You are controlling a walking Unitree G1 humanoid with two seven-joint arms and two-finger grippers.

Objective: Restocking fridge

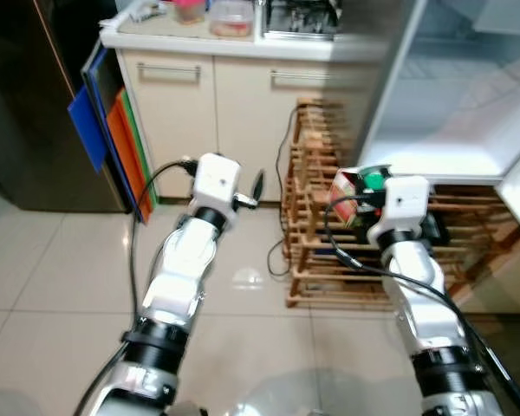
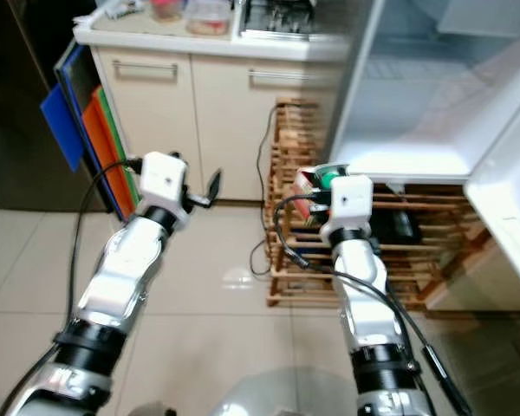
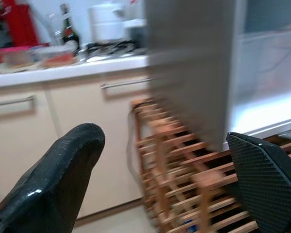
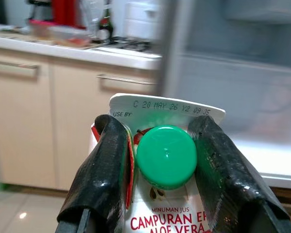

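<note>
Carton [image 4: 167, 213]: pinched between the right gripper [image 4: 165, 160] fingers, held up in front of the open fridge [image 1: 451, 130].
Cap [image 4: 166, 156]: green, between the fingers.
Writing: "USE BY: C 20 MAY 26", "MINUMAN JUS CAMPURAN", "ALOE VERA".
Left gripper [image 3: 150, 179]: spread wide, holding nothing.
Rack [image 1: 316, 217]: wooden, beyond both grippers.

We note a juice carton [image 4: 167, 208], white with red print and green screw cap [image 4: 166, 156], upright, clamped in right claw [image 4: 160, 160], before the open fridge [image 1: 451, 130], in front of wooden rack [image 1: 329, 251]
</note>
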